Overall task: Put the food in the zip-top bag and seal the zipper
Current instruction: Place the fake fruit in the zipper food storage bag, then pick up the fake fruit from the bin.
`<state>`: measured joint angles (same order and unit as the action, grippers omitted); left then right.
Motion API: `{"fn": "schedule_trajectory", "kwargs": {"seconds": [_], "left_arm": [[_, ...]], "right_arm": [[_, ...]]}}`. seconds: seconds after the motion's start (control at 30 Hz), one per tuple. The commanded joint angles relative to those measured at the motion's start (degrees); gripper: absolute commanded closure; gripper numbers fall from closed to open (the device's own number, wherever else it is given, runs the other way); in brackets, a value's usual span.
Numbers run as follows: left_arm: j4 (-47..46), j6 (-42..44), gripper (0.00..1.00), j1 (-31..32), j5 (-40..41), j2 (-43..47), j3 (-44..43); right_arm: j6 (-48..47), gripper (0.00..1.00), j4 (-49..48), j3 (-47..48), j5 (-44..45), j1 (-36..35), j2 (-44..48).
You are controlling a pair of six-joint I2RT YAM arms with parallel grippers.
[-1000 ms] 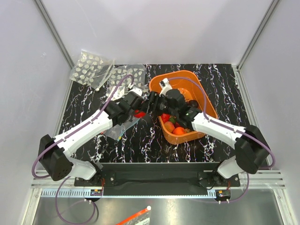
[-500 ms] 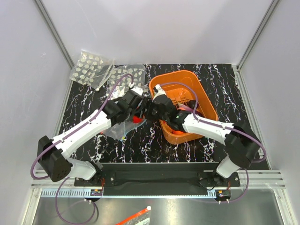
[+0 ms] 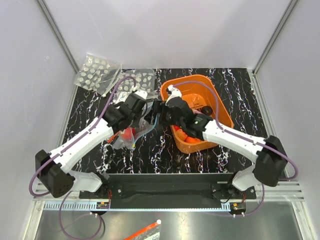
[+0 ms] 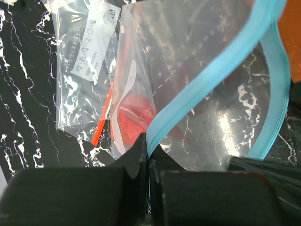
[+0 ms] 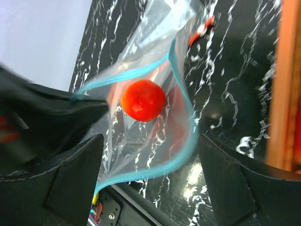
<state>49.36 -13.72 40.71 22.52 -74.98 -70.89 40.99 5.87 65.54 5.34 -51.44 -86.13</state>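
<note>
The right tool (image 5: 149, 181) has just spread its jaws wide. It hangs over the mouth of the zip-top bag (image 5: 141, 141) with nothing between its fingers. A second ago it was already here. Below it, a round red toy fruit (image 5: 143, 100) now lies inside the teal rim, so this looks like a fresh drop. Whether the fruit has settled or is still falling I cannot tell.

The left tool (image 4: 148, 143) stays clamped on the zipper (image 4: 211, 73), pinching one lip of the teal strip and lifting it so the mouth gapes. The bag has shifted a little toward the near left of the desk (image 3: 245, 95) over the last second, and its body slumps there beside the other clear bag with the red strip (image 4: 80, 70).

For the task, one more piece is in. More food (image 3: 189, 136) shows in the basket, orange pieces among it, so filling is likely not finished. The right arm probably has to go back for another piece. Sealing can only come later, once the lifted lip is laid flat against the other.
</note>
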Motion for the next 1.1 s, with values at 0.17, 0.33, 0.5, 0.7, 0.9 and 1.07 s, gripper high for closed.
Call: {"fn": "schedule_trajectory", "kwargs": {"seconds": [0.17,0.33,0.5,0.7,0.9,1.07], "left_arm": [[-5.8,1.4,1.0,-0.2,2.8,3.7,4.3],[-6.3,1.8,1.0,-0.1,4.5,4.4,5.5],[-6.3,2.1,1.0,-0.2,4.6,4.3,5.8],[-6.4,2.2,1.0,-0.2,4.7,4.1,5.8],[-6.4,2.3,1.0,-0.2,4.6,4.1,6.0],[-6.5,2.3,1.0,-0.2,4.3,4.2,6.0]], "right_arm": [[-13.8,0.1,21.4,14.5,12.6,-0.1,6.1],[-18.2,0.11,33.0,16.0,11.7,6.9,7.5],[-20.9,0.0,37.0,12.7,6.8,15.2,9.0],[-23.0,0.0,38.2,11.1,4.9,20.7,3.6],[-23.9,0.0,39.4,13.0,5.2,21.4,-4.6],[-24.0,0.01,36.7,12.2,4.0,23.3,-8.3]]}}
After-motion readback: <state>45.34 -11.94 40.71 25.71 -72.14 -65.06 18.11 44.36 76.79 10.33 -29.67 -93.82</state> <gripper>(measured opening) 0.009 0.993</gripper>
